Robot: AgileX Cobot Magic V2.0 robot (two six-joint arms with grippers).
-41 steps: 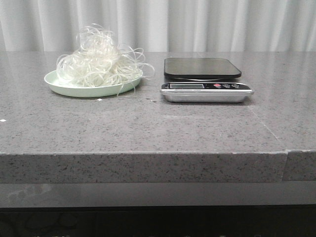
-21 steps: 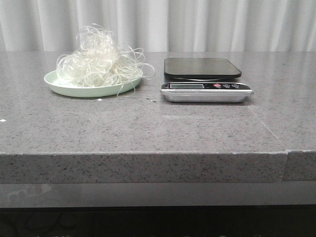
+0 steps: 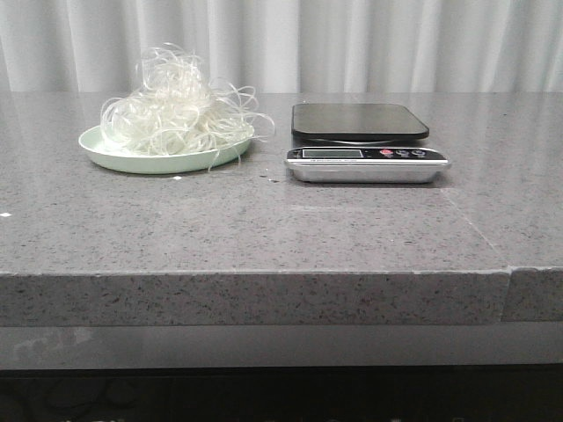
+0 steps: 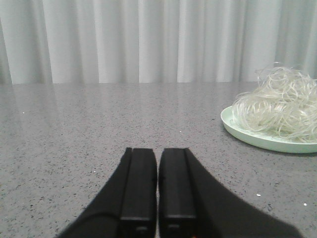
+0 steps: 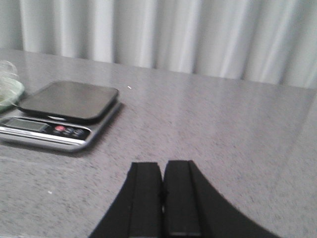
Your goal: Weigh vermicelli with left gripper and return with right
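Note:
The vermicelli (image 3: 176, 110), a fluffy tangle of thin translucent white strands, lies piled on a pale green plate (image 3: 114, 156) at the back left of the grey stone table. It also shows in the left wrist view (image 4: 280, 106), well off to one side of my left gripper (image 4: 157, 151), which is shut and empty low over the table. A kitchen scale (image 3: 362, 141) with a black platform stands right of the plate; its platform is bare. My right gripper (image 5: 162, 166) is shut and empty, apart from the scale (image 5: 62, 114). Neither gripper shows in the front view.
White curtains hang behind the table. The table's front edge (image 3: 255, 272) runs across the front view, with a seam at the right (image 3: 510, 272). A few small white crumbs lie on the table near the plate (image 3: 176, 178).

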